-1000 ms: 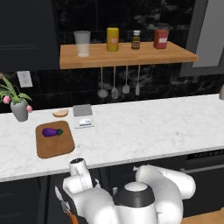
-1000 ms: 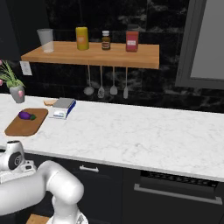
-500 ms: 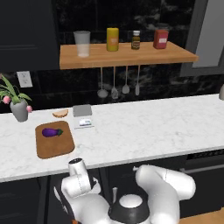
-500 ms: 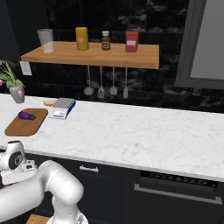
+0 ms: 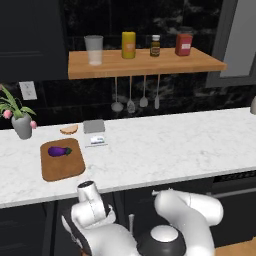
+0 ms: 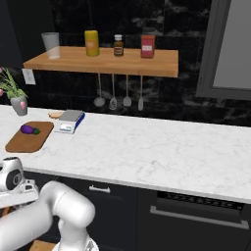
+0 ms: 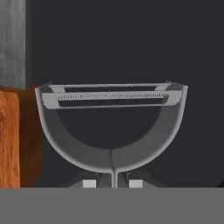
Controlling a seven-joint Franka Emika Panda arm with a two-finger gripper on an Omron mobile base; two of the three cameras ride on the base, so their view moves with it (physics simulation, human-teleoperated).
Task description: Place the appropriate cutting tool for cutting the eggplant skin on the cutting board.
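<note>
Grey peeler with the pale forked metal head (image 7: 112,127) sits pinched in the end effector (image 7: 112,183), low below the white marble worktop (image 5: 165,150), and could bump its edge going up to the brown wooden cutting board (image 5: 62,165) at 11 o'clock.

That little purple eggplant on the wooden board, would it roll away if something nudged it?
Probably a bit. The eggplant looks rounded and glossy, so a nudge might roll or slide it across the flat cutting board. Its green stem end and tapered shape would likely curve the roll and stop it soon.
</note>
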